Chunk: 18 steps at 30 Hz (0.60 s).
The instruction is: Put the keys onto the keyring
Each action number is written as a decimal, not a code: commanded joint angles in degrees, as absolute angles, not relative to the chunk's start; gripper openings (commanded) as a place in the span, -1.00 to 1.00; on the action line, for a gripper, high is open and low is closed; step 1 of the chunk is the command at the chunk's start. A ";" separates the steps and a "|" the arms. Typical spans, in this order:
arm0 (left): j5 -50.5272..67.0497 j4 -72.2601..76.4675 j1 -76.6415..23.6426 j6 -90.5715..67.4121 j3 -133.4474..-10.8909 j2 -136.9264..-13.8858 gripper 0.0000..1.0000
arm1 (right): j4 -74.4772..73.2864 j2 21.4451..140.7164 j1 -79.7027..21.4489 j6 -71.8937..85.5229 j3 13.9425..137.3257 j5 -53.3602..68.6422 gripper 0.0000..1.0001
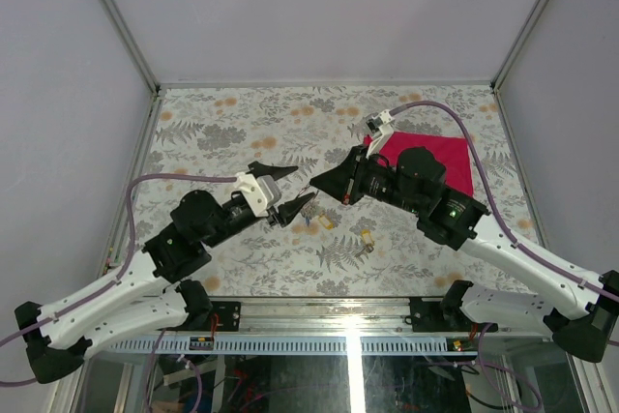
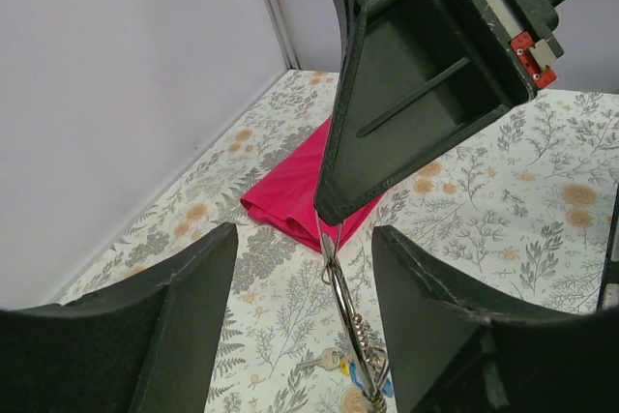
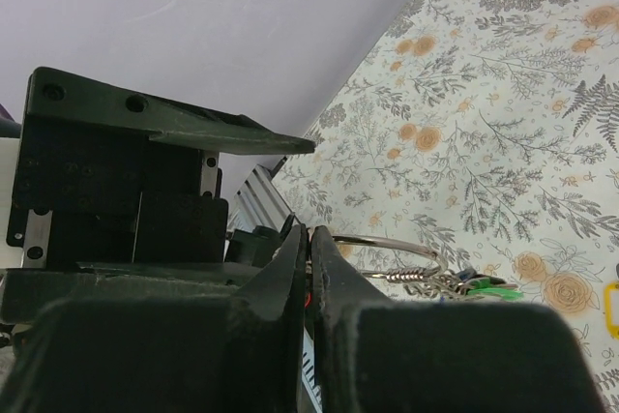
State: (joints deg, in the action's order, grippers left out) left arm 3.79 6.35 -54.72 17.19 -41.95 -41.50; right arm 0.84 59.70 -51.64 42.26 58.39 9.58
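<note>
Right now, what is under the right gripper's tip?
The keyring hangs from the shut right gripper, keys bunched at its lower end. They do not touch the table; the gripper holds them well above it.

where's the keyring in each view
top external: keyring at centre, just under the tips of the right fingers, barely visible.
left wrist: lower middle, edge-on, below those tips.
right wrist: centre, arcing rightward from the tips.
shared landmark: the right fingers pinching it.
</note>
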 commanded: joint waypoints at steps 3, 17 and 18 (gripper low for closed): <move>4.66 6.65 -54.97 19.41 -45.66 -43.67 0.02 | 7.03 57.20 -52.04 43.10 59.33 10.11 -1.00; 5.32 3.64 -55.01 21.50 -47.46 -45.37 -0.56 | 6.33 56.16 -52.07 43.24 59.39 9.24 -1.00; 5.43 3.34 -55.02 21.59 -47.59 -45.49 -0.57 | 6.33 56.16 -52.10 43.20 59.38 9.23 -1.00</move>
